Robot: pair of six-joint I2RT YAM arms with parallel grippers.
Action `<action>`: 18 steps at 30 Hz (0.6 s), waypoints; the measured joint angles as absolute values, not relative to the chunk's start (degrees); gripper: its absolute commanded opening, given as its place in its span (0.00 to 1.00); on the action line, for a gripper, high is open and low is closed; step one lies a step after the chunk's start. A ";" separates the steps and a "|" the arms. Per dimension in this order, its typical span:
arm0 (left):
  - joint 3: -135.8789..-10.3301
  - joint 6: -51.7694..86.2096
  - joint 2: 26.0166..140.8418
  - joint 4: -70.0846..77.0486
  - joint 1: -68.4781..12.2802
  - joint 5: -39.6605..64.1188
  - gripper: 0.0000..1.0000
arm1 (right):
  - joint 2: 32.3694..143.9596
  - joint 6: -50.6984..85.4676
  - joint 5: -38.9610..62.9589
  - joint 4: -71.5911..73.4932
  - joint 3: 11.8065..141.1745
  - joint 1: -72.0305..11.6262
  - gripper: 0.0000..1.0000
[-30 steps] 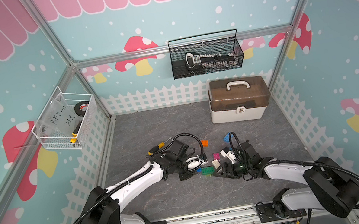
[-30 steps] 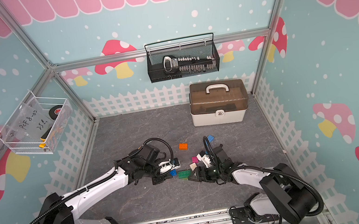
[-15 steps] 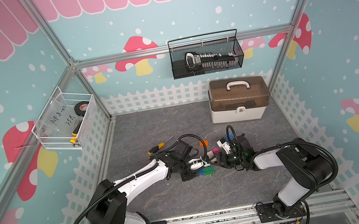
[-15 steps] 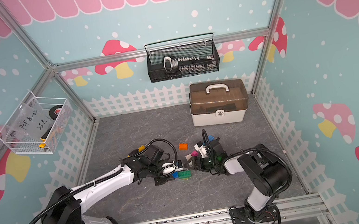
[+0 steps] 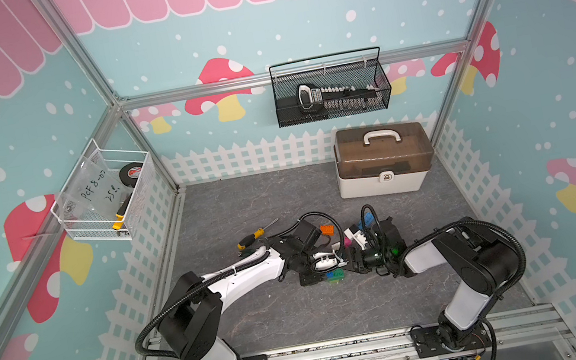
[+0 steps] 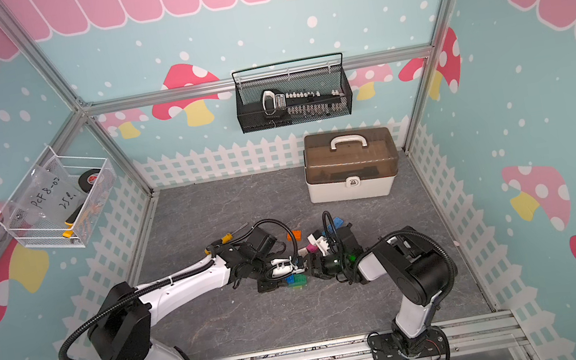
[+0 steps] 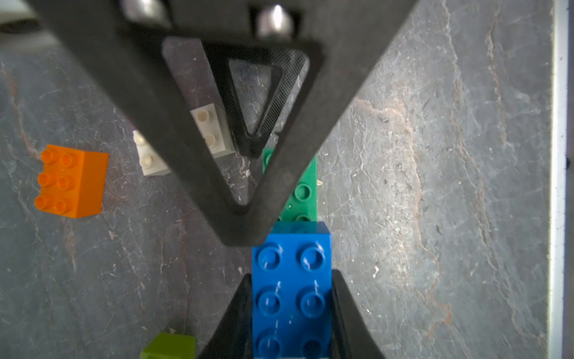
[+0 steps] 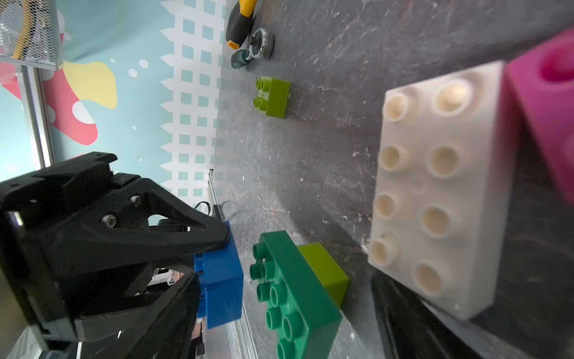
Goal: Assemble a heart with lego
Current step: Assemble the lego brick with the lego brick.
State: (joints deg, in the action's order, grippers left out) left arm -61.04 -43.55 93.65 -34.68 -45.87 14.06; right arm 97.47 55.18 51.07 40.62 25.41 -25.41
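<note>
The left gripper [image 7: 290, 279] is squeezed tight on a blue brick [image 8: 219, 279], with one finger on each long side. It holds the brick low over the gray floor [image 5: 262, 322], right above one end of the green brick [image 7: 306, 189]. In the right wrist view a thin gap shows between the blue brick and the green brick's bumps.

The green brick sits on top of a lime brick [image 8: 326, 273]. These two joined bricks are the only part of the heart that is put together. They lie toward the front of the floor, between the two arms.

The right gripper [image 7: 247, 192] points in from the other side, with its tips right by the green brick. Its jaws stand wide apart and the green brick is between them. One of its fingers [image 7: 155, 108] reaches almost to the blue brick.

The other bricks lie loose. A white brick [image 8: 441, 186] and a pink brick [image 8: 546, 102] are right next to each other, just beside the right gripper. An orange brick [image 5: 327, 230] lies a bit farther back. A second lime brick [image 8: 273, 96] sits alone. A second blue brick [image 5: 368, 221] shows behind the right arm's cable.

A screwdriver [image 5: 254, 235] with a yellow handle lies by the left arm. A box [image 5: 383, 162] with a brown lid stands at the back.
</note>
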 measured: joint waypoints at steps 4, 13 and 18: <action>-61.80 -43.55 95.18 -35.18 -45.89 13.47 0.00 | 97.56 55.86 51.72 42.61 24.18 -25.61 0.86; -63.05 -43.53 96.53 -35.40 -46.06 13.06 0.00 | 98.78 56.18 52.95 44.99 23.31 -25.61 0.81; -63.02 -43.57 96.55 -35.70 -46.33 13.06 0.00 | 99.68 56.01 53.91 45.45 23.46 -25.74 0.78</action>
State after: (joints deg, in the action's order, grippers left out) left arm -63.02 -43.57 96.55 -35.70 -46.33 13.06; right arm 99.68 56.01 53.91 45.45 23.46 -25.74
